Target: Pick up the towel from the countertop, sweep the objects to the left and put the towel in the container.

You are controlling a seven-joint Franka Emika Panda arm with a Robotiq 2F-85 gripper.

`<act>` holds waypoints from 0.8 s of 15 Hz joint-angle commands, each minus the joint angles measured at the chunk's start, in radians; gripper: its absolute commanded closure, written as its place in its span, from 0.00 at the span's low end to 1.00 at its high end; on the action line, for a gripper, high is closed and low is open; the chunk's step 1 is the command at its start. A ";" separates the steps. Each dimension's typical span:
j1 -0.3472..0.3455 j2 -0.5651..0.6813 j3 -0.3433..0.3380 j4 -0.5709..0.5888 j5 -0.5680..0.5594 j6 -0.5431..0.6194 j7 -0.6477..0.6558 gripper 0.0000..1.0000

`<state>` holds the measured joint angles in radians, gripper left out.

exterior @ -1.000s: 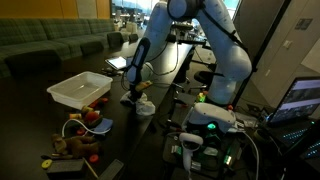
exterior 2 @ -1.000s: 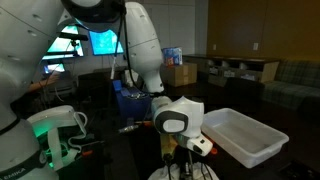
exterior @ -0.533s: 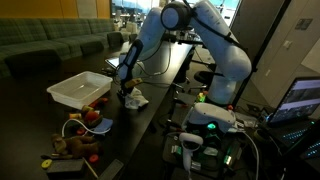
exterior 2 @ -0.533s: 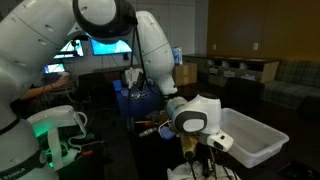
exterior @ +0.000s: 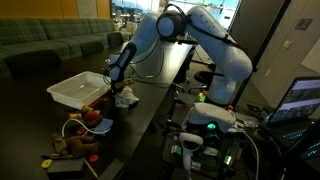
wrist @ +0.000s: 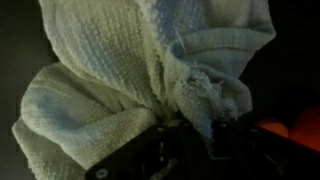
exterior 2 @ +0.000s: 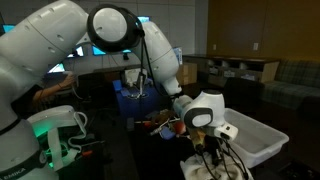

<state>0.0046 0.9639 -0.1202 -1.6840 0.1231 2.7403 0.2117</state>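
Gripping the towel beside the container

The gripper is clamping its jaws on the white towel, which is bunching beneath it just beside the white container. Colourful objects are lying on the dark countertop nearby. In the wrist view, towel folds are filling most of the frame.

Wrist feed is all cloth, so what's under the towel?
The towel hides nearly everything below; only an orange object shows at the right edge. In an exterior view it hangs beside the container.
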 commanded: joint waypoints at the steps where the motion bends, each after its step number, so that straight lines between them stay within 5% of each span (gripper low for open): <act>1: 0.009 0.074 0.034 0.089 0.003 0.012 0.018 0.94; 12: 0.069 0.066 0.139 0.051 0.006 0.059 -0.004 0.94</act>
<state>0.0498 0.9865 -0.0087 -1.6386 0.1232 2.7559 0.2129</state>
